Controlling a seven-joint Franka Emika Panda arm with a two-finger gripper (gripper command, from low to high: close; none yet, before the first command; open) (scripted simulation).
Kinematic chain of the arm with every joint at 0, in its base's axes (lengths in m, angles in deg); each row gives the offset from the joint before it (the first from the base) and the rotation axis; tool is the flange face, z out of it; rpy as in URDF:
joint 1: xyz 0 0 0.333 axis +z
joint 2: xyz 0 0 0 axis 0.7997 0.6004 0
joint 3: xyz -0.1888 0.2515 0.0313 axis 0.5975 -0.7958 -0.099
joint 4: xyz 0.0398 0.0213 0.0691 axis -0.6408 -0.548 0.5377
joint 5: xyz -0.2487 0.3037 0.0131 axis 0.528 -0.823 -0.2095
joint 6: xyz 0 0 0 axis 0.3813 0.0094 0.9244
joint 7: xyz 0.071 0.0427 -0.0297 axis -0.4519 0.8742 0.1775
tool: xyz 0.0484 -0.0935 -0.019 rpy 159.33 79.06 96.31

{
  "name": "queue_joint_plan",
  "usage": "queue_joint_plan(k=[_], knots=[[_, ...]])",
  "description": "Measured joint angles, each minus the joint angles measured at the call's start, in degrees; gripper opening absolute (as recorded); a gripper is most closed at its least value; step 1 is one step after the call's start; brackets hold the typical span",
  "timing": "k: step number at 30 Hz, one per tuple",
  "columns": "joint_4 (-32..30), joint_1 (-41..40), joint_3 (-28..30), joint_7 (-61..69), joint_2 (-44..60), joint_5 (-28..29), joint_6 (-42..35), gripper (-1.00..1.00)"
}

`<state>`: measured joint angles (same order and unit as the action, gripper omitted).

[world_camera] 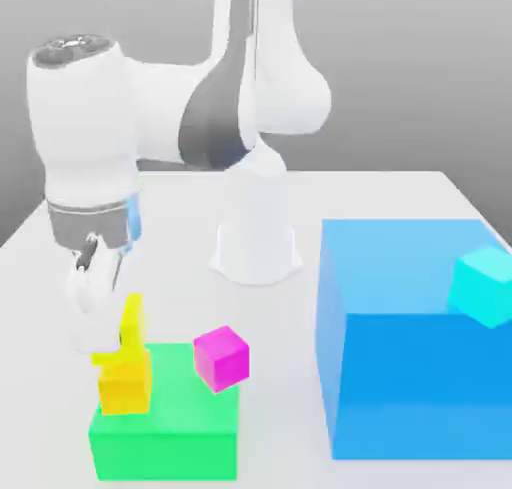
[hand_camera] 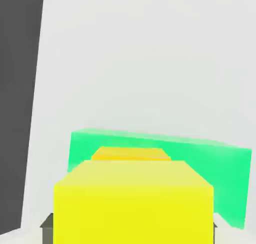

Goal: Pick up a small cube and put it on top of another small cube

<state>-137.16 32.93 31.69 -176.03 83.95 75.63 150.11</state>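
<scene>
Lemon-yellow cube: nearest the hand camera, pinched between the two fingers of the claw. Amber cube: located below the claw, on the green block. The placing step is judged to be in hand. Whether the cubes are touching cannot be told. Alignment over the amber cube should be checked, the held cube lowered until seated if a gap remains, and the grip released only once full support is confirmed.
</scene>
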Motion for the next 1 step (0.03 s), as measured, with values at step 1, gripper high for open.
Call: queue_joint_plan(k=[1], knots=[[0.0, 0.05, 0.0, 0.0, 0.0, 0.0, 0.0, 1.0]])
